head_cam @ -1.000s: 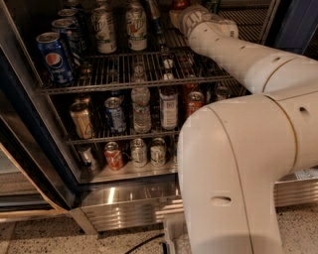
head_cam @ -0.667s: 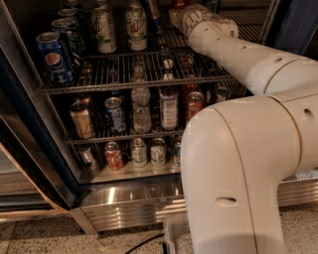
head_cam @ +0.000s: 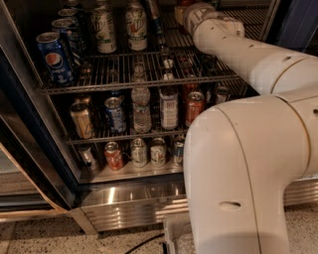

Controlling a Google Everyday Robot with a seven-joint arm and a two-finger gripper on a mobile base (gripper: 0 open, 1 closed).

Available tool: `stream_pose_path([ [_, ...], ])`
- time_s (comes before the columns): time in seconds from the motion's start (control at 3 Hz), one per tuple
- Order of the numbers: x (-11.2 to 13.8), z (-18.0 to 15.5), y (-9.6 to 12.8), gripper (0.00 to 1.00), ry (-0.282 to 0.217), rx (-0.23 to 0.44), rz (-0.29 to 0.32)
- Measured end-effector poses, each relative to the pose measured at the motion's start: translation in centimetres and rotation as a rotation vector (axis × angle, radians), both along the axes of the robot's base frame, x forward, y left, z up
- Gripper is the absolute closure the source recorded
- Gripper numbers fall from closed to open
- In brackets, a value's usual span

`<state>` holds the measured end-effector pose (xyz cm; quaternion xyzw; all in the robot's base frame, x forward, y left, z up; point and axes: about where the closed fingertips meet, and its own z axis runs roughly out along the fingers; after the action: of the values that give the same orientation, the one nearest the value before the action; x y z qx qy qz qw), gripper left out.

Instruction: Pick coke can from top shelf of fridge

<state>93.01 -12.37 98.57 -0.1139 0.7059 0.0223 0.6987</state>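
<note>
The fridge (head_cam: 30,149) stands open, with silvery wire racks of drink cans. The top shelf (head_cam: 124,85) spans its width. My white arm reaches up over the shelf's right part. My gripper (head_cam: 188,12) is at the top edge of the view, deep in the shelf's back right, largely hidden behind the wrist. A small deep-red patch, probably the coke can (head_cam: 184,3), shows right beside it at the frame's edge. I cannot tell whether the gripper touches it.
On the top shelf stand a blue Pepsi can (head_cam: 54,57) at the left and two white-green cans (head_cam: 105,30). An orange-red can (head_cam: 195,106), bottles and more cans fill the lower racks. The steel base panel (head_cam: 129,198) lies below. My arm's bulky body (head_cam: 248,173) blocks the right foreground.
</note>
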Motion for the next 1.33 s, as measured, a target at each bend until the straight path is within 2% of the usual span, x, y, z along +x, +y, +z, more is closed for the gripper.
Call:
stream_pose_path([
  [0.67,-1.8,0.6,-1.1,1.00,-0.006,0.024,-0.003],
  [1.0,-3.7,1.2,-1.0,1.00,-0.010,0.018,0.036],
  [1.33,-5.5,1.4,0.7,1.00,-0.013,0.027,0.097],
])
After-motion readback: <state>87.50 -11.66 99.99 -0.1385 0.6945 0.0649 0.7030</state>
